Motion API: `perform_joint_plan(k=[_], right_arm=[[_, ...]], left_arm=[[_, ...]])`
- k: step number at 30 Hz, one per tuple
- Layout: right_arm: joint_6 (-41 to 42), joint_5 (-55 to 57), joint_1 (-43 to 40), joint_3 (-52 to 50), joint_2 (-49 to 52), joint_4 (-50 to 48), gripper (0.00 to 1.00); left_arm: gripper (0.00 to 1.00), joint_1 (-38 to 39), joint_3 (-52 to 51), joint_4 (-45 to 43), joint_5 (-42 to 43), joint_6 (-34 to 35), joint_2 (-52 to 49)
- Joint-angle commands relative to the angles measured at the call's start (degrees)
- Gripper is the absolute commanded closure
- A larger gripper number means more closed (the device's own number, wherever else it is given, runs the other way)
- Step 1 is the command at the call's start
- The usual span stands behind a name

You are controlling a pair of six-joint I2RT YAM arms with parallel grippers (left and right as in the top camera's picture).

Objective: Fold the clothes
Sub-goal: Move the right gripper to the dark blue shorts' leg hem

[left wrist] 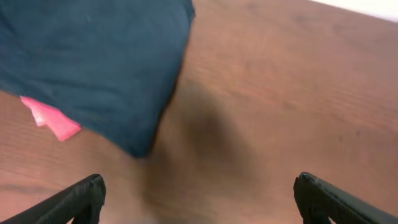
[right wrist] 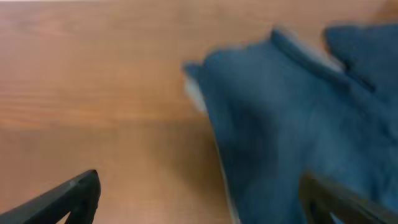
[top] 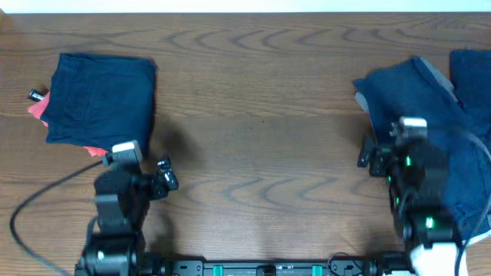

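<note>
A folded navy-blue garment (top: 101, 96) lies at the far left on top of a coral-red one (top: 37, 112); both also show in the left wrist view, the navy one (left wrist: 93, 62) over the coral-red one (left wrist: 53, 121). A loose pile of navy shorts (top: 430, 100) with a light grey garment edge (top: 439, 73) lies at the far right, and it also shows in the right wrist view (right wrist: 292, 124). My left gripper (top: 165, 178) is open and empty over bare wood, near the folded garment's front corner. My right gripper (top: 376, 157) is open at the pile's left edge.
The wooden table (top: 261, 130) spans the view. A black cable (top: 38, 207) loops at the front left beside the left arm. A small black tag (top: 35, 95) sticks out by the coral-red garment.
</note>
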State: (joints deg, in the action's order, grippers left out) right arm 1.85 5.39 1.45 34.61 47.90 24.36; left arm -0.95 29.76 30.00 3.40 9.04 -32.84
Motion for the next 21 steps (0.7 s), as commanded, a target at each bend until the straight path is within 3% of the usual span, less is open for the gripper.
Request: perform_joint_plan(k=[1, 6, 14, 19, 21], right_arm=[[-5.3, 0.8, -0.4, 7.8, 10.2, 5.2, 0.01], [-7.5, 0.2, -0.4, 15.6, 23.6, 9.5, 0.01], [-7.5, 6.3, -1.5, 16.2, 35.9, 7.1, 0.01], [-7.2, 11.5, -3.1, 16.2, 42.6, 7.9, 0.22], [-5.2, 14.4, -3.4, 16.2, 44.5, 8.3, 0.25]], left_arm=[[0.02, 0.0, 6.4, 3.7, 3.8, 0.2, -8.8], [0.02, 0.0, 10.9, 7.8, 7.3, 0.2, -18.7], [0.02, 0.0, 11.1, 8.2, 8.2, 0.3, -26.6], [0.02, 0.0, 11.1, 8.1, 8.2, 0.2, -27.4], [0.02, 0.0, 11.1, 8.1, 8.2, 0.2, -27.4]])
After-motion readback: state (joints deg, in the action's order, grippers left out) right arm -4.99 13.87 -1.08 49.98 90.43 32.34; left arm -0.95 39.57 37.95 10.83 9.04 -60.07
